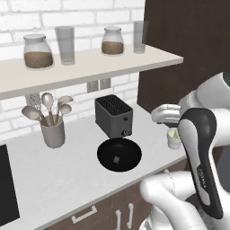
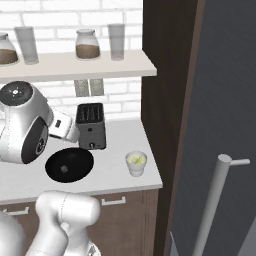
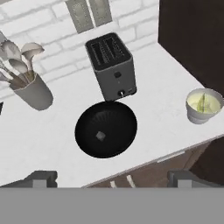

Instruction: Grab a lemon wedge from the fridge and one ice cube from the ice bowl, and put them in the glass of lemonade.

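The glossy black ice bowl (image 3: 105, 128) sits on the white counter in front of the toaster, with one tiny pale ice cube (image 3: 100, 136) inside it. The glass of lemonade (image 3: 203, 106) stands to its right near the counter's end, and a small yellow wedge shape shows in its liquid. My gripper (image 3: 112, 180) hovers high above the counter's front edge, just short of the bowl, open with nothing between its fingertips (image 3: 41, 179). From the base, the bowl (image 1: 119, 155), the cube (image 1: 116, 159) and the glass (image 1: 174, 138) show beside my arm. The grey fridge (image 2: 225, 110) fills the right side.
A grey toaster (image 3: 110, 65) stands behind the bowl, and a grey utensil holder (image 3: 34, 92) with spoons is at the left. A shelf (image 1: 90, 67) above carries lidded jars and tall tumblers. A dark cabinet wall (image 2: 165, 100) borders the counter on the right. The fridge handle (image 2: 214, 200) juts close.
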### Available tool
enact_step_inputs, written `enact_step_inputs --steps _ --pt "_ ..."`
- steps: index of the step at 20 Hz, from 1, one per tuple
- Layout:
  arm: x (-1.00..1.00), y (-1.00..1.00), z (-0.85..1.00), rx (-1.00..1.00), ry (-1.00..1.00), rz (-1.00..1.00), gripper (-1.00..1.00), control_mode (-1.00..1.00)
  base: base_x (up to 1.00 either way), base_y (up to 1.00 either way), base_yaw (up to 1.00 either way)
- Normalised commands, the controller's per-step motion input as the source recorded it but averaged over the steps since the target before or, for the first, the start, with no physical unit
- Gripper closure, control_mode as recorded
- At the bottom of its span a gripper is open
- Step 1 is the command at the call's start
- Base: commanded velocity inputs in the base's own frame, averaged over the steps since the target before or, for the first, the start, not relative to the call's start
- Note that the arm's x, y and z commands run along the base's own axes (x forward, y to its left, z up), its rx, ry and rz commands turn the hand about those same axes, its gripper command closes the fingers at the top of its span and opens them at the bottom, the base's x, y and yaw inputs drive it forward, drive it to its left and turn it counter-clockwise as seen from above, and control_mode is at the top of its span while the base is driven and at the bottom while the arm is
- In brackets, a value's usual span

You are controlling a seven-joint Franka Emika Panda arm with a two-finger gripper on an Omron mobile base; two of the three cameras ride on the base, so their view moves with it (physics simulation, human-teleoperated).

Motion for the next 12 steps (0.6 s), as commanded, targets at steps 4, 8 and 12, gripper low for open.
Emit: enact_step_inputs --steps 4,8,12 --pt "0.04 -0.04 0.00 -0.14 0.22 0.36 -1.00 -1.00 0.00 0.00 0.00" --pt "0.19 0.00 0.00 -0.21 0.36 0.23 -1.00 -1.00 0.00 0.00 0.00" --pt "0.32 0.01 0.00 -0.19 0.35 0.16 -1.00 -1.00 0.00 0.00 0.00"
